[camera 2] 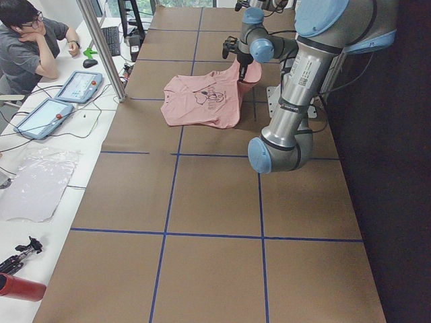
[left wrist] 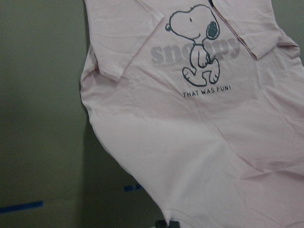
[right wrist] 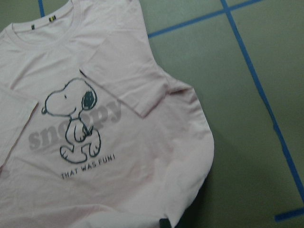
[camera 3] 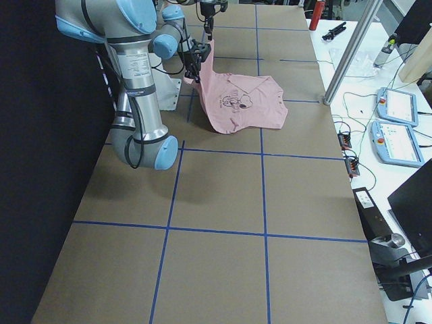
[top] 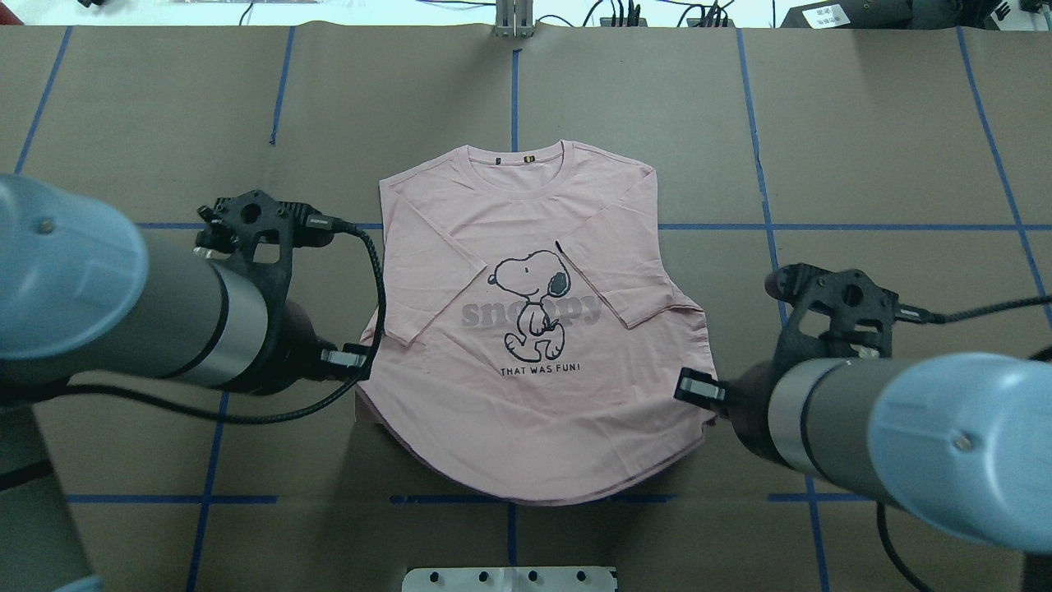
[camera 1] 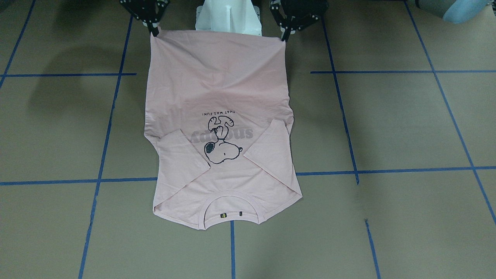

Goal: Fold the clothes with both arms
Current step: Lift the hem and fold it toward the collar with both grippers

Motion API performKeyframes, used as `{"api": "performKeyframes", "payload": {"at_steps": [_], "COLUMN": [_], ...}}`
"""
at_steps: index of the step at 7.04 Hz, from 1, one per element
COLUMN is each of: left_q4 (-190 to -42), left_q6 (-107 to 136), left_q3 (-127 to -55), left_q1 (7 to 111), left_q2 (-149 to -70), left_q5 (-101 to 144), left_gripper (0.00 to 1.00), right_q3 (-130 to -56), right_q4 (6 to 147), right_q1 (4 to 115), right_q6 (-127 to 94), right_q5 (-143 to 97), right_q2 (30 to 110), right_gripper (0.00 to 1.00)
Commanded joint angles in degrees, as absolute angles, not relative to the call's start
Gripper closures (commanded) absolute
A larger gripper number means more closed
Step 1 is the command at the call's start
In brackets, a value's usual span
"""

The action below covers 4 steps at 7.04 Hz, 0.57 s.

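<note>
The pale pink T-shirt point(top: 534, 411) lies print up on the brown table, collar point(top: 516, 160) on the side away from me, and both sleeves are folded in over the chest. Its hem end is raised off the table towards my base. My left gripper point(camera 1: 285, 37) is shut on one hem corner and also shows at the shirt's left edge in the overhead view point(top: 362, 362). My right gripper point(camera 1: 155, 33) is shut on the other hem corner and shows at the shirt's right edge point(top: 699, 388). The wrist views show the shirt point(left wrist: 190, 142) point(right wrist: 118, 180) sloping down from the grippers.
My white pedestal base point(camera 1: 228, 17) stands just behind the raised hem. Blue tape lines point(camera 1: 100, 155) grid the table. In the exterior left view an operator point(camera 2: 34, 47) sits beyond the table's far side, near tablets point(camera 2: 77, 86) and a metal post point(camera 2: 101, 47).
</note>
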<state>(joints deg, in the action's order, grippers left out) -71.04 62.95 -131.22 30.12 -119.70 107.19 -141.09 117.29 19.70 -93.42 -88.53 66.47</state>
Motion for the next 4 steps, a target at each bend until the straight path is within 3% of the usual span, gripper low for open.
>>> {"api": "performKeyframes", "payload": {"at_steps": [1, 3, 4], "left_q4": [-80.2, -84.4, -85.8], "left_q6": [57.5, 53.6, 52.7], "left_q3": [-119.1, -112.6, -110.8], "left_q1": [36.2, 40.3, 41.9], "left_q2": [-120.0, -121.3, -121.5], "left_q5": [107.1, 107.1, 107.1], "left_gripper": [1.0, 1.0, 1.0], "right_q3": [-126.6, -112.2, -108.3], "right_q4": [112.1, 97.8, 94.9], "right_q1": [33.5, 40.3, 41.7], "right_q6": [-84.5, -80.8, -79.7], "right_q5": [-95.0, -98.0, -98.1], "right_q2": [61.9, 60.9, 60.2], "right_gripper": [1.0, 1.0, 1.0]}}
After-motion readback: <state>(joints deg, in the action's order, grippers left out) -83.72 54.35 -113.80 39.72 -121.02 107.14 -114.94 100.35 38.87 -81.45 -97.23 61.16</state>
